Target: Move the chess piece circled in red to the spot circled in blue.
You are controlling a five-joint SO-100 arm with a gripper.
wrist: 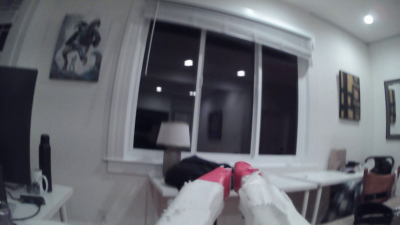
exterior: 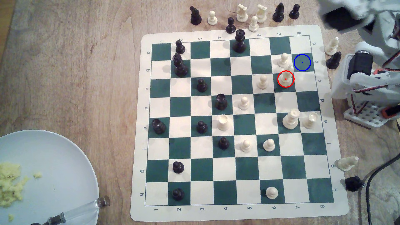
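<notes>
- On a green-and-cream chess mat [exterior: 138, 121] spread over a wooden table, seen from above in the exterior view, cream and black pieces stand scattered across the squares.
- The chess piece [exterior: 286, 78], a tall slim cream one, stands upright on a dark green square towards the exterior view's right, ringed by a thin red circle.
- A shorter cream pawn [exterior: 283, 60] stands just beside it, on the next square straight up in the exterior view.
- The spot [exterior: 302, 62], a dark green square marked with a blue circle and centre dot, touches the piece's square corner to corner, up and to the exterior view's right; nothing stands on it.
- The white robot arm [exterior: 363, 71] sits off the mat at the exterior view's right edge, well apart from the piece.
- In the wrist view the gripper [wrist: 233, 175] points out into the room at a dark window [wrist: 216, 93]; its two red-tipped fingers [wrist: 218, 175] are pressed together, with nothing between them.
- A pale blue plate [exterior: 56, 164] with yellow crumbs lies on the table at the exterior view's lower left.
- More captured pieces stand off the mat along its far edge.
</notes>
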